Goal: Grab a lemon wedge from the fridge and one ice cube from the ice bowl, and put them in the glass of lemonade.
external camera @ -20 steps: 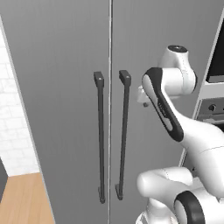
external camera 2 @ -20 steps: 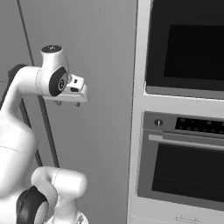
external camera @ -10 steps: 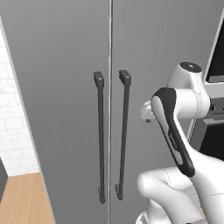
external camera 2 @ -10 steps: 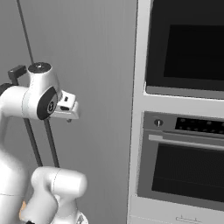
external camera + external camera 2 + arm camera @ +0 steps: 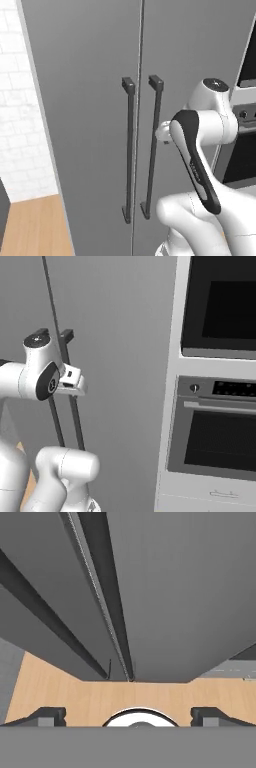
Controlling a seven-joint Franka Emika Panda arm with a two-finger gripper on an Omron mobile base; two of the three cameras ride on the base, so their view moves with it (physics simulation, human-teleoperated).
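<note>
Your claw (image 5: 128,716) is spread wide, holding nothing, facing the shut fridge (image 5: 90,100), whose two dark bar handles (image 5: 129,150) run beside the door seam (closed doors block whatever is inside), with a built-in oven (image 5: 220,431) right of it.

Matte grey fridge (image 5: 90,100), dark bar handles (image 5: 129,150), white brick wall (image 5: 20,125), tan wood floor (image 5: 35,225)
</note>
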